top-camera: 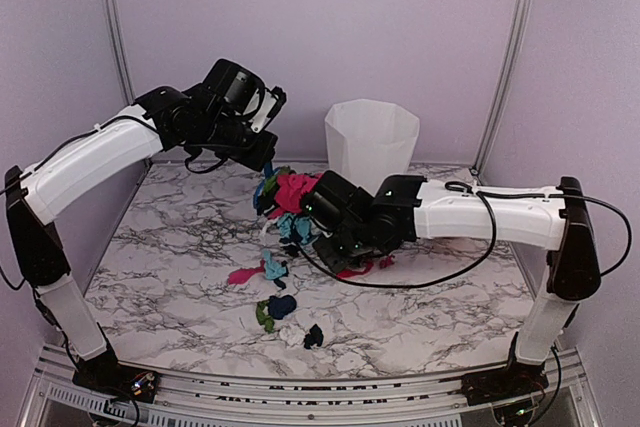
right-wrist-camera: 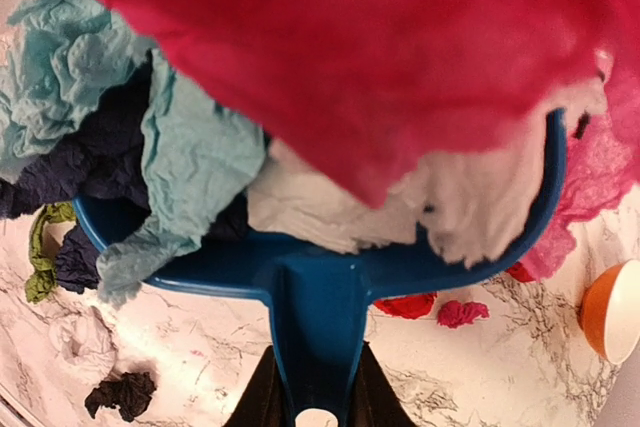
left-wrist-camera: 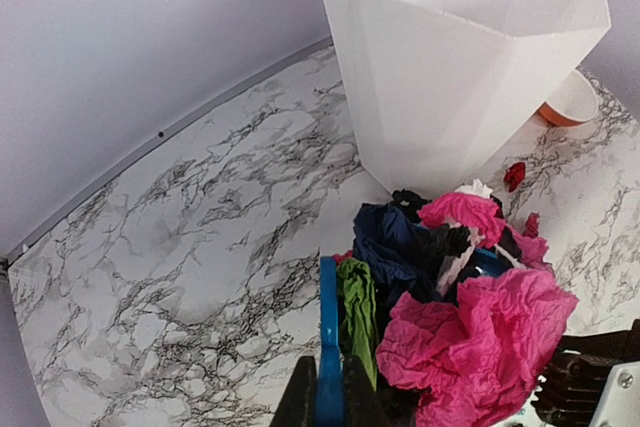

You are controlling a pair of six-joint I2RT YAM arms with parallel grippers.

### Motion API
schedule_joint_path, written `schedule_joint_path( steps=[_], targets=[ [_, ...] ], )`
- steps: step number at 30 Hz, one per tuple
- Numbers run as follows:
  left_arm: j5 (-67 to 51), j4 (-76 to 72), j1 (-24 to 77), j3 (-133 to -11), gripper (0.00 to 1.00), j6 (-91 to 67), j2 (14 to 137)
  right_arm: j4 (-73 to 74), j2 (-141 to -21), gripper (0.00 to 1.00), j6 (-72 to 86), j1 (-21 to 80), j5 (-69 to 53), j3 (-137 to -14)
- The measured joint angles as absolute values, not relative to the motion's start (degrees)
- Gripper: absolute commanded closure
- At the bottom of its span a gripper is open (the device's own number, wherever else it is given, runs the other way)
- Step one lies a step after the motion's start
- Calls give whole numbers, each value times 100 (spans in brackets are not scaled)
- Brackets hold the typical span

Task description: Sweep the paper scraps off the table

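R gripper [right-wrist-camera: 312,387] is clamped on the dustpan [right-wrist-camera: 320,287] handle. The pan is piled w/ paper scraps [right-wrist-camera: 300,37] spilling over its rim, mid-table, a bit far of centre. L gripper [left-wrist-camera: 325,395] is closed tight on a thin blue piece [left-wrist-camera: 328,337], upright at the pile's left side; brush or not, I can't tell. White bin [top-camera: 370,142] stands at the far edge, just right of the pile, wall close behind. Orange cup [right-wrist-camera: 612,312] sits just beside the bin. I see loose scraps on the table [top-camera: 170,277] near-centre, plus red bits by the pan's rim. Widest open marble lies left of the pile.
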State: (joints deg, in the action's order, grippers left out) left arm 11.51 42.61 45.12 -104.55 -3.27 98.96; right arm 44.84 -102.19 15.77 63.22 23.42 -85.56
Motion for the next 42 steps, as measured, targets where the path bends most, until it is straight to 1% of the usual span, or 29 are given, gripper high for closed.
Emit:
schedule_joint_path(
  steps=[9,15,18,24,34,42],
  targets=[
    [1284,4783,4512,-11778,100,-554,9972,4757,-10221,100,1400,6156,1914,-9404],
    [1566,4963,4510,-12540,100,-703,10326,5148,-10280,100,1249,5992,1817,-10169],
    [1789,4978,4482,-12733,100,-832,10503,5349,-10298,100,1170,5876,1802,-10429],
    [1946,5041,4318,-12864,100,-1103,10637,5642,-10311,100,1024,5607,1789,-10720],
    [1944,5113,4071,-12831,100,-1380,10669,5673,-10311,100,913,5229,1612,-10980],
    [1879,5087,3994,-12385,100,-1444,10667,5791,-10311,100,766,4969,1619,-11155]
  ],
)
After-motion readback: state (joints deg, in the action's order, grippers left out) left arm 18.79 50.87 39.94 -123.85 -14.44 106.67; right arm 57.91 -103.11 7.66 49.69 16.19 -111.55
